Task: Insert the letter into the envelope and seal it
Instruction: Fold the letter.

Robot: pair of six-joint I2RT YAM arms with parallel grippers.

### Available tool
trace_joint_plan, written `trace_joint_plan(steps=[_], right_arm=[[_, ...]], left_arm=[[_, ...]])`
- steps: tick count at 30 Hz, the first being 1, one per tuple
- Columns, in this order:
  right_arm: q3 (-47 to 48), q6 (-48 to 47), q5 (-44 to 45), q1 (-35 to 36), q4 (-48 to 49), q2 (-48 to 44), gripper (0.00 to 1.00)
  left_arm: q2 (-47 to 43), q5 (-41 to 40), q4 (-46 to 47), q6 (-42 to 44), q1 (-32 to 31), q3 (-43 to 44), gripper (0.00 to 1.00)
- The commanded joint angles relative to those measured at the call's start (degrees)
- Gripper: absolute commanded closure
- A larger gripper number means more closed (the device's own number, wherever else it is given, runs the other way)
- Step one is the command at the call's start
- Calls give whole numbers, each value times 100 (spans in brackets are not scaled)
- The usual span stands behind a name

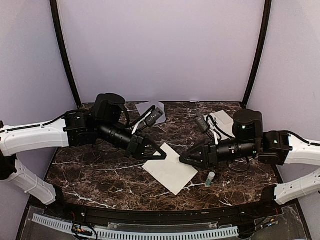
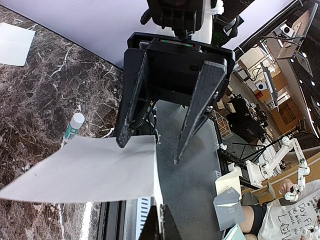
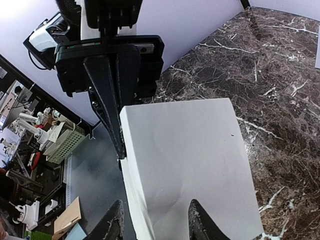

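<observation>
The left gripper [image 1: 163,155] is clenched. From the right wrist view, its fingers meet in one dark wedge on the far-left edge of the letter [image 1: 170,172], so it seems to pinch the sheet there. The right gripper [image 1: 183,159] faces it almost tip to tip. Its fingers stand partly apart and straddle the opposite edge of the sheet, with paper between them but no grip yet.

The letter is unfolded, a pale sheet held up diagonally in the air above the dark marble worktop [image 1: 100,170]. Its long axis runs from far-left to near-right. Most of it spreads toward the near side of both grippers, which meet over its far corner. Neither arm is nearer to it, as both are at the sheet from opposite sides.

A glue stick [image 1: 210,178] lies just beside the sheet's right corner, under the right arm. The grey envelope [image 1: 150,107] sits at the far edge of the worktop behind the left arm, well apart from the letter and closer to the left arm's reach. As I judge it, folding comes first: the sheet must be creased into a narrow strip before it can go anywhere near the envelope.
</observation>
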Motion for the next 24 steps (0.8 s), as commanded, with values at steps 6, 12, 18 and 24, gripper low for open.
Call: trace_joint_plan(steps=[6, 12, 18, 24], right_arm=[[167, 147, -250, 304, 280, 414, 71], [127, 301, -43, 445, 457, 405, 96], [84, 407, 17, 459, 565, 341, 100], [112, 389, 78, 461, 375, 241, 100]], left_arm=[[-184, 295, 11, 247, -27, -12, 100], [-268, 259, -62, 435, -31, -83, 100], [-413, 10, -238, 539, -25, -183, 86], [-700, -642, -415, 620, 8, -141, 54]])
